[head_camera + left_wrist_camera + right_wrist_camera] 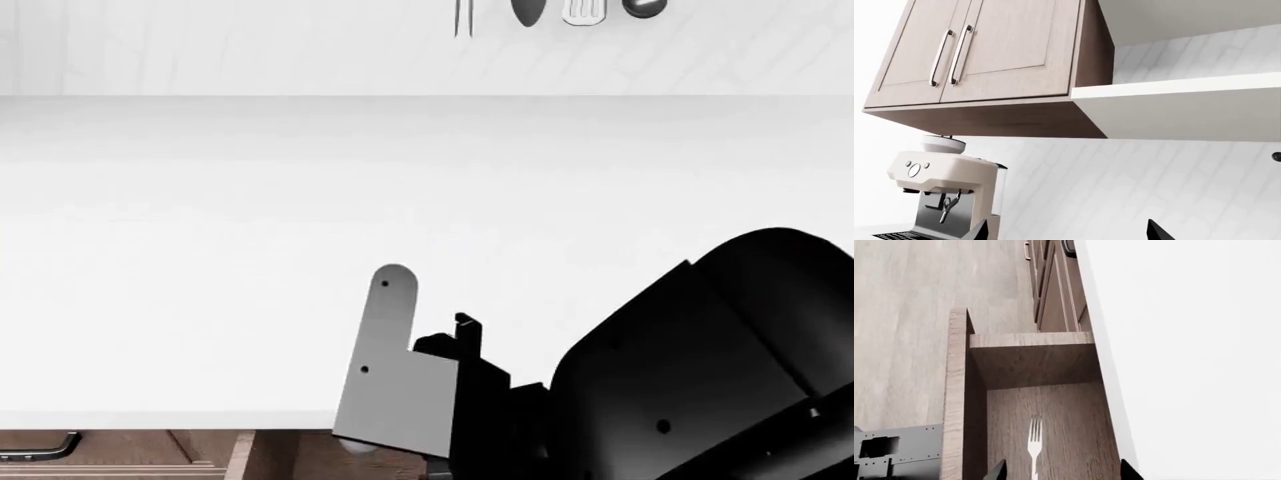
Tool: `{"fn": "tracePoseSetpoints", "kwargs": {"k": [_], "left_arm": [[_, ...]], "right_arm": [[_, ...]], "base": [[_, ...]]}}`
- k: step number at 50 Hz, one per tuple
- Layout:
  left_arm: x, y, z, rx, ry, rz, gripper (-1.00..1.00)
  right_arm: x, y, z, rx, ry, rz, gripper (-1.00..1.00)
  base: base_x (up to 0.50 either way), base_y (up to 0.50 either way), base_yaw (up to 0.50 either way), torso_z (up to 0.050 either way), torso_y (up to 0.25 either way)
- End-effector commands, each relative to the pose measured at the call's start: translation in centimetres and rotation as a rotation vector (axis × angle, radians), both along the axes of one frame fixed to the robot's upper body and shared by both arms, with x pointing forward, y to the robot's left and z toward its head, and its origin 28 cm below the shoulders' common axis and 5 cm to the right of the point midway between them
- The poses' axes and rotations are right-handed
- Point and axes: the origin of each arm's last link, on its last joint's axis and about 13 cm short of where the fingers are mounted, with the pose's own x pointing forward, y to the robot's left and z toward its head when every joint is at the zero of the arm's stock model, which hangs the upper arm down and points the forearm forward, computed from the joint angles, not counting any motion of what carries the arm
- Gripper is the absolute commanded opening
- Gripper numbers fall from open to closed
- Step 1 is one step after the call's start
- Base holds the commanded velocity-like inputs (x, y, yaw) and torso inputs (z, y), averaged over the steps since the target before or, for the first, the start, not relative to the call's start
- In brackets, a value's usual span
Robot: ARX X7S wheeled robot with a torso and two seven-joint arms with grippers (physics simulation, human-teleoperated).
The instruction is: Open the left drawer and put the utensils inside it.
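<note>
Right tool [1057, 471] hangs over the pulled-out left drawer [1041, 405], fingertips apart, gripping nothing. Silver fork [1034, 442] lies flat on the drawer's wooden floor, tines toward its left side wall. Left tool faces the wall cabinets [981, 55]; I cannot tell its state.

White counter [200, 250] fills the frame. The right arm [694, 380] and its grey bracket [387, 370] overhang the counter's near edge. Beyond them, utensils [561, 10] hang on the wall. Left of the bracket, a dark handle [38, 447].
</note>
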Motion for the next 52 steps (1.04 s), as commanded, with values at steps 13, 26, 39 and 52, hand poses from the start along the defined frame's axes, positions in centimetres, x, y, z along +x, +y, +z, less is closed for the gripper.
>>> {"fn": "tracePoseSetpoints", "kwargs": {"k": [13,26,39,52], "left_arm": [[0.0,0.1,0.0,0.001,-0.001,0.002,1.0],[-0.1,0.1,0.0,0.001,-0.002,0.003,1.0],[-0.1,0.1,0.0,0.0,-0.002,0.003,1.0],[-0.1,0.1,0.0,-0.002,-0.004,0.002,1.0]], "right_arm": [[-0.4,0.1,0.7,0.008,-0.029,0.013,1.0],[-1.0,0.2,2.5,0.076,-0.099,0.022,1.0],[0.3,0.2,4.6,0.268,-0.221,-0.1,1.0],[1.8,-0.1,6.5,0.421,-0.335,-0.255,1.0]], "base": [[0.0,0.0,0.0,0.0,0.0],[0.0,0.0,0.0,0.0,0.0],[0.0,0.0,0.0,0.0,0.0],[0.0,0.0,0.0,0.0,0.0]]}}
